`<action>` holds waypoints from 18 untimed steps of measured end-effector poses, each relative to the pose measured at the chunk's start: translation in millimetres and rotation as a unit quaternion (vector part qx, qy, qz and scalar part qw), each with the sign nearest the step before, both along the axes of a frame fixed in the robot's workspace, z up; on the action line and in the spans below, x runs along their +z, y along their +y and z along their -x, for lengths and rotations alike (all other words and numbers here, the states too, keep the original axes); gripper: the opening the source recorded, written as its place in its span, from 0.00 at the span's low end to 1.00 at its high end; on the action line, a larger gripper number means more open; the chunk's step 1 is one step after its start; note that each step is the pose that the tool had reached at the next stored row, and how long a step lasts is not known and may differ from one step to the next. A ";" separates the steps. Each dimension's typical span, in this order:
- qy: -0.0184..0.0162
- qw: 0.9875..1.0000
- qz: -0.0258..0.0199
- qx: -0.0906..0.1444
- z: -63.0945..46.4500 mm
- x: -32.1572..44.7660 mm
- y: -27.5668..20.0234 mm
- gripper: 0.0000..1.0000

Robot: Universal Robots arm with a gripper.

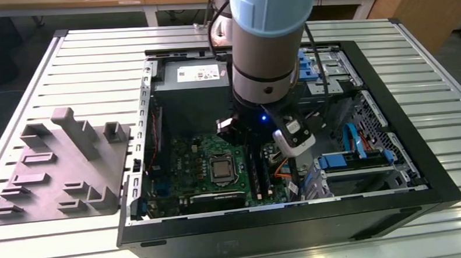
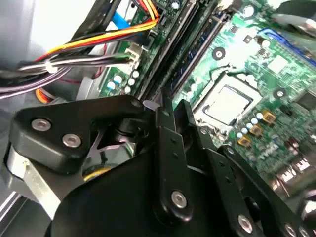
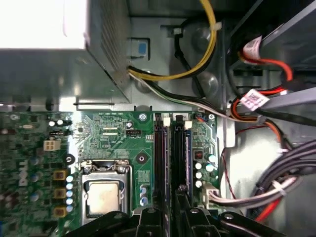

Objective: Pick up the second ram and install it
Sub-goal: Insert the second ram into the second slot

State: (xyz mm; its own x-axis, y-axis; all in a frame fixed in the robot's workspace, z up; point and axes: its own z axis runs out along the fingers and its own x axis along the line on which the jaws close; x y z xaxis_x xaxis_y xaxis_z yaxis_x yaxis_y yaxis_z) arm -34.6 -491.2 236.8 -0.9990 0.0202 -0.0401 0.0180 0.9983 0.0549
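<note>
Your arm is reaching down inside the open computer case (image 1: 418, 156), the hand (image 3: 170, 210) hovering right over the long black memory slots (image 3: 170, 158) beside the processor socket (image 3: 103, 195). The fingers (image 2: 165, 126) are part open at the second ram (image 3: 166, 197), a thin edge-on strip. Keep it upright, aligned along the slot, pressing evenly.

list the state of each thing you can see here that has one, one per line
computer case: side open, lying flat on the table
gripper: down over the memory slots
processor socket: bare, no cooler fitted
grey fixture tray: lying beside the case, nothing in it
</note>
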 end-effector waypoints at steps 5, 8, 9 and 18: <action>0.000 1.000 0.000 0.000 -0.6 8.4 0.0 0.25; 0.000 1.000 0.000 0.000 -3.8 8.5 0.0 0.25; 0.000 1.000 0.000 0.000 -3.8 8.5 0.0 0.25; 0.000 1.000 0.000 0.000 -3.8 8.5 -1.3 0.25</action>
State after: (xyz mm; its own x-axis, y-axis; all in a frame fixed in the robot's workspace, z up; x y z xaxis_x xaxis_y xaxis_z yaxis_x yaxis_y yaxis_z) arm -30.8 -492.5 245.3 -0.9990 0.0202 -0.0400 0.0180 0.9983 0.0550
